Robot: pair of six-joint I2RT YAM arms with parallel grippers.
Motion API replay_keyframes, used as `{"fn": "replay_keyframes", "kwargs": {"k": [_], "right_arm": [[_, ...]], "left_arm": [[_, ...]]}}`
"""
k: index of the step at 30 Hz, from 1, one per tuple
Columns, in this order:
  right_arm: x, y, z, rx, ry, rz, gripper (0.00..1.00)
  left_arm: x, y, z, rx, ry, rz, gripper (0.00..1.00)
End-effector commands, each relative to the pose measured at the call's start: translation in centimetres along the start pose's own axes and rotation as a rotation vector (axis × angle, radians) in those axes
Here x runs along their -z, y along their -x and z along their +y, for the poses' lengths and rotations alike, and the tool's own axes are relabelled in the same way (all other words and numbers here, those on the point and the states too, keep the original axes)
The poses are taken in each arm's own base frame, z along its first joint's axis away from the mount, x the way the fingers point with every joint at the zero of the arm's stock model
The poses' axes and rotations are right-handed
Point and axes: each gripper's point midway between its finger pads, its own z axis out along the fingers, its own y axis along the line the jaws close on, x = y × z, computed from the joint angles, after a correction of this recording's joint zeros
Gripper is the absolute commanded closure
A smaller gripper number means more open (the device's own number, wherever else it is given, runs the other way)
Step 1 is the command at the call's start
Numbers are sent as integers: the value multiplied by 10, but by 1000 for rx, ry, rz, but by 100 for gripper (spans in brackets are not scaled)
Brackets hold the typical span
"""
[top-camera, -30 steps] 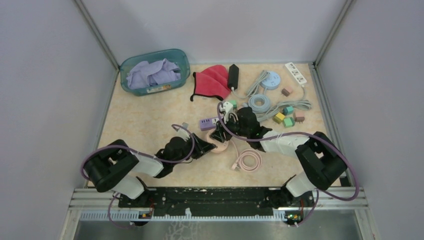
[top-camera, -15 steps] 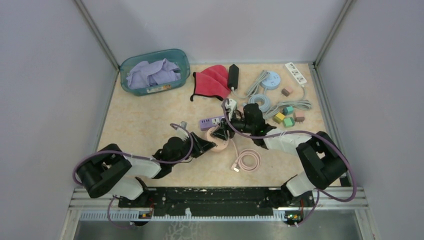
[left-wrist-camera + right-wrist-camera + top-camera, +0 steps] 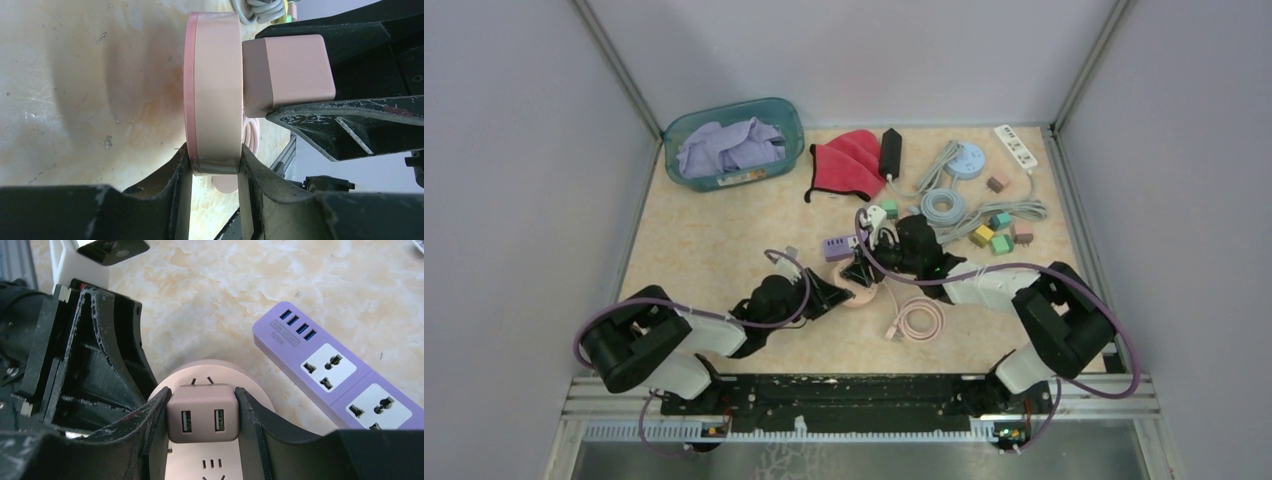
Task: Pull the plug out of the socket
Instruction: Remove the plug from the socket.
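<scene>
You have one basket [image 3: 798, 128], far left, holding a bundled purple cloth [image 3: 724, 147]. Near the middle, the round pink socket [image 3: 215, 100] is held up off the table with the one pink plug [image 3: 202, 410] seated in it. Your left gripper [image 3: 839, 293] is narrowly parted, clamped on the socket's rim. Your right gripper [image 3: 862, 268] pinches the plug's sides. One purple power strip [image 3: 340, 370] lies just beyond, and five small blocks [image 3: 981, 236] sit to the far right.
</scene>
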Motion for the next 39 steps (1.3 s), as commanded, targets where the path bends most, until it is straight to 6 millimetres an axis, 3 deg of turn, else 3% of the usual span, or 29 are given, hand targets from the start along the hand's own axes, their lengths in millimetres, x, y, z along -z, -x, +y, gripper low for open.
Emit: {"fn": "replay_keyframes", "kwargs": {"k": [1,7,13,20,28,31,34,39], "right_arm": [[10,56,24,59,200,-117,100],[21,57,47,73,322,-157,100],[12,54,69,83,340,-168,100],[-2,54,46,38,223,-142,100],[10,58,26,49,219,-134,100],[14,57,30,61,263,-132,100],[20,54,47,96,368,-137,100],[21,53,48,81,367,-149,100]], "left_arm": [[5,0,18,-18,47,-21,100],[7,4,20,26,43,-53,100],[4,1,17,15,33,-33,100],[1,-4,20,-19,34,-7,100],[2,-4,22,10,27,-18,100],[3,-1,21,14,29,-33,100],[5,2,23,23,40,-49,100],[8,5,23,43,41,-66,100]]}}
